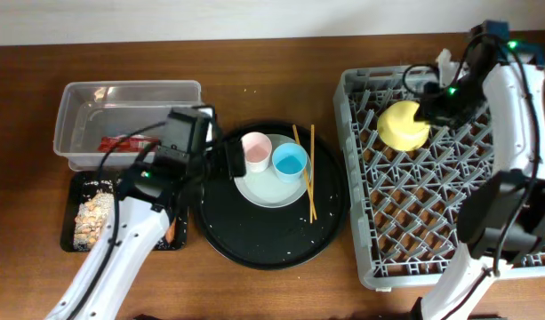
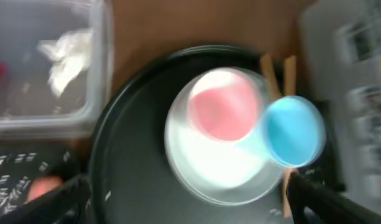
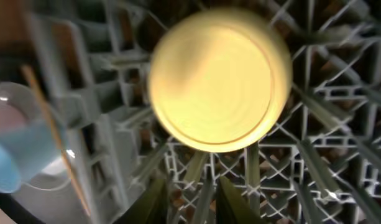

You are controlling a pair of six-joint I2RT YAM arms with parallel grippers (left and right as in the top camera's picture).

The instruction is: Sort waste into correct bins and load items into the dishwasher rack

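- The yellow bowl [image 1: 404, 124] sits upside down on the pegs near the back edge of the dishwasher rack [image 1: 414, 222]. The right claw [image 3: 196, 186] should draw straight off so as not to tip it.
- Right claw: jaws slightly apart, just beside the bowl, gripping nothing.
- Left claw [image 2: 190, 202]: spread wide and empty above the pale pink cup [image 1: 256, 149], which stands on the plate [image 1: 268, 188] beside the light blue cup [image 1: 290, 161].

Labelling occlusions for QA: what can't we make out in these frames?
- Tissue: overhead, hidden under the left arm over the clear tub; left wrist shows it blurred.
- Carrot: overhead, mostly under the left arm.
- Right gripper: right wrist, blurred, fingers cut by the bottom edge; open or shut unclear.
- Dishwasher rack: overhead, near right corner covered by the right arm.
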